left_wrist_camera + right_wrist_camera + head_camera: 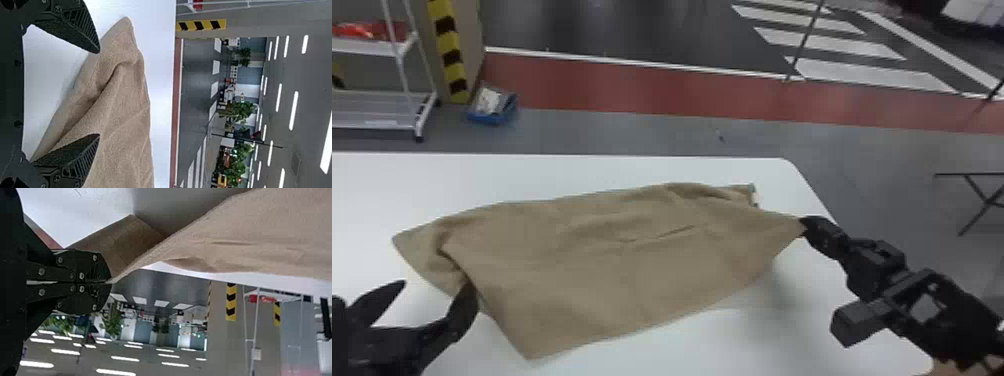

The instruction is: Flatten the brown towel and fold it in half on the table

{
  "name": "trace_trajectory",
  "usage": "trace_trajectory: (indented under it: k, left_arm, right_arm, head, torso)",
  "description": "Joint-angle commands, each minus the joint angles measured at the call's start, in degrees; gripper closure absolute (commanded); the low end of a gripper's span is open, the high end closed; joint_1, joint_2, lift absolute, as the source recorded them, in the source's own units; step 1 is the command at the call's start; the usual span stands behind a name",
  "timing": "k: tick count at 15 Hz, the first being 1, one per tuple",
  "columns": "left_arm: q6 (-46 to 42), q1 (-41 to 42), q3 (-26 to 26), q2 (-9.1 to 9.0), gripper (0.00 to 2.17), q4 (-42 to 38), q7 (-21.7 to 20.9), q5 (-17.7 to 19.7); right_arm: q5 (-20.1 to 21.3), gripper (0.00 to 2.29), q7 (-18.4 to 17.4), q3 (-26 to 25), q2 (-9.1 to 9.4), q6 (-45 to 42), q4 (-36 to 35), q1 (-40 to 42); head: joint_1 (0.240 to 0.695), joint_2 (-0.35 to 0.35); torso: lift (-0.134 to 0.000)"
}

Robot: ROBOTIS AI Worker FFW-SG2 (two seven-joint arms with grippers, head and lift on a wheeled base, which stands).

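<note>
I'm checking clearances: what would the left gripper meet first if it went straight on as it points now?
The left gripper would likely meet the brown towel first, at its creased left end, though depth there is hard to judge.

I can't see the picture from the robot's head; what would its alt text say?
A brown towel lies rumpled across a white table, its right corner pinched and raised by the right gripper. The left gripper, open, is at its left edge.
</note>
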Motion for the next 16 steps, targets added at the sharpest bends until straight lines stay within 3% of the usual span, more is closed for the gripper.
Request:
trace_trajectory:
  k: [1,3,5,7,8,11,14,16]
  left_arm:
    - [0.0,-0.2,0.0,-0.15,0.13,0.3,0.1,0.8]
    - [0.0,-0.3,0.7,-0.15,0.13,0.4,0.4,1.4]
    - [0.0,-0.4,0.7,-0.15,0.13,0.4,0.4,1.6]
    - [0.2,-0.8,0.4,-0.15,0.13,0.6,0.4,1.5]
    - [0.2,-0.7,0.4,-0.15,0.13,0.6,0.4,1.5]
    - [0.2,-0.1,0.9,-0.15,0.13,0.6,0.4,1.6]
    - [0.2,-0.1,0.9,-0.15,0.13,0.5,0.4,1.6]
    - [0.2,0.0,1.0,-0.15,0.13,0.3,0.4,1.6]
  right_arm:
    - [10.7,1.47,-1.2,1.1,-1.82,0.1,0.5,2.1]
    - [14.8,1.47,-1.7,1.6,-3.14,2.6,3.8,2.7]
    - [12.9,1.37,-1.9,0.8,-3.85,5.9,5.9,2.0]
    - [5.6,0.3,-1.1,-1.8,-3.41,4.7,4.7,2.5]
    - [3.4,0.03,-0.1,-3.0,-3.14,4.3,3.4,3.0]
    - [-7.0,0.01,7.4,-7.8,-1.74,-0.8,-1.3,4.7]
    - [-9.4,0.02,13.2,-8.5,-0.33,-4.3,-4.5,6.8]
    - [-12.2,0.02,19.1,-9.8,0.46,-6.0,-5.9,7.1]
  head:
    - [0.695,-0.248]
    - [0.695,-0.257]
    - [0.695,-0.283]
    - [0.695,-0.313]
    - [0.695,-0.325]
    - [0.695,-0.335]
    - [0.695,-0.312]
    - [0.695,-0.296]
  torso:
    - [-0.128]
    - [-0.128]
    - [-0.128]
    - [-0.128]
    - [-0.128]
    - [-0.128]
    - [-0.128]
    - [-0.128]
